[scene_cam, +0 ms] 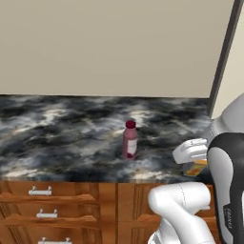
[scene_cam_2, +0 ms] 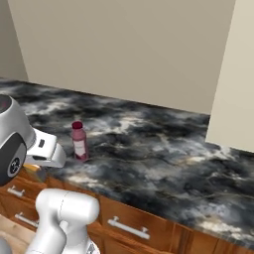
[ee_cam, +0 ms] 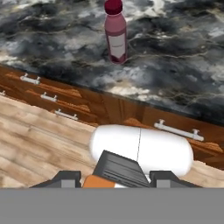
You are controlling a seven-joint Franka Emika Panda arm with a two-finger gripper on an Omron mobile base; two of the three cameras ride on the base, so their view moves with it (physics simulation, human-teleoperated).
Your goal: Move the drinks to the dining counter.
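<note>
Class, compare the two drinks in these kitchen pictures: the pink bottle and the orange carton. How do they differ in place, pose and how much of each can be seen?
The bottle stands upright and free on the dining counter; the carton sits at the gripper, between its fingers. The bottle shows whole, with dark red cap and white label; the carton shows only as an orange sliver behind the arm. The bottle is maroon-pink, the carton orange-yellow. The pictures show that the carton does not touch the counter.

You get even, soft, bright light with no clear source. The maroon-pink plastic bottle [scene_cam: 130,140] drops only a faint dark patch on the black-and-grey marbled stone countertop [scene_cam: 62,138]. Everything looks slightly soft and low-resolution, without glare or edge distortion.
</note>
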